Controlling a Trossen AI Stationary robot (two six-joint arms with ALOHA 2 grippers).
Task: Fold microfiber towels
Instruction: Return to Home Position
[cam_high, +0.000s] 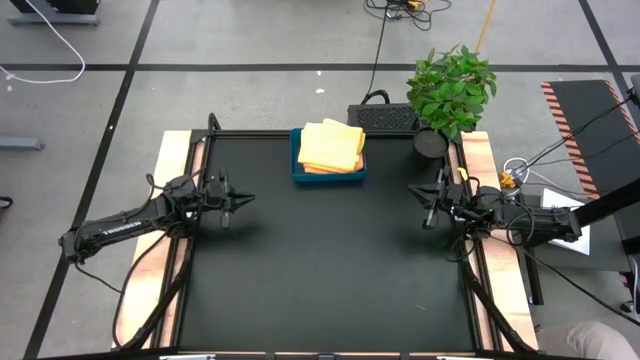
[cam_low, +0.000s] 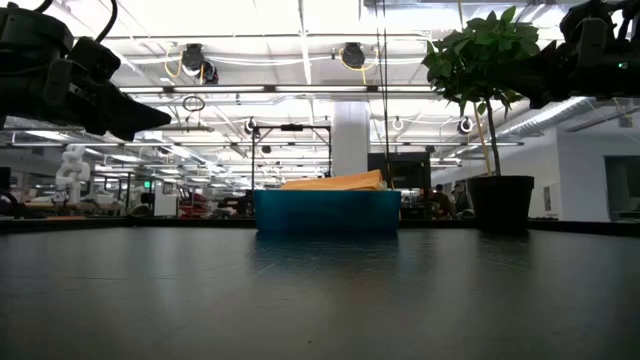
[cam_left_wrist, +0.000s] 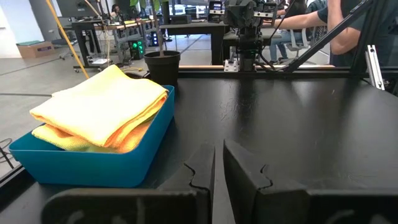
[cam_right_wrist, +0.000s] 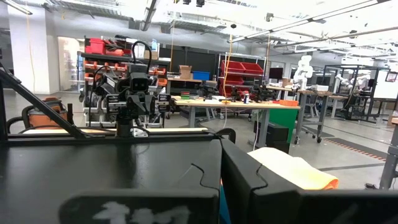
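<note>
Left gripper (cam_high: 243, 198): it is hovering above the left side of the table (cam_high: 330, 290), pointing inward toward the centre. In its wrist view the two fingers (cam_left_wrist: 202, 171) are sitting drawn together with only a hairline gap between them, and they are holding nothing.

Right gripper (cam_high: 425, 205): it is hovering above the right side of the table, facing the left one across the bare middle. Its fingers (cam_right_wrist: 249, 177) are likewise pressed together and carrying nothing.

Towels: they are lying folded and stacked inside the blue tray (cam_high: 296, 172), which is sitting at the far edge of the table, roughly midway between the two arms and well apart from both grippers. A yellow towel (cam_high: 332, 145) is lying on top, slightly askew, with one corner overhanging the tray's rim. An orange towel (cam_high: 325, 169) is showing beneath it along the near edge. From table height the stack (cam_low: 335, 183) is rising a little above the tray wall (cam_low: 327, 212). Whether further towels are lying underneath cannot be told.

Surroundings: a potted plant (cam_high: 452, 88) is standing at the far right corner, near the tray but not touching it.
</note>
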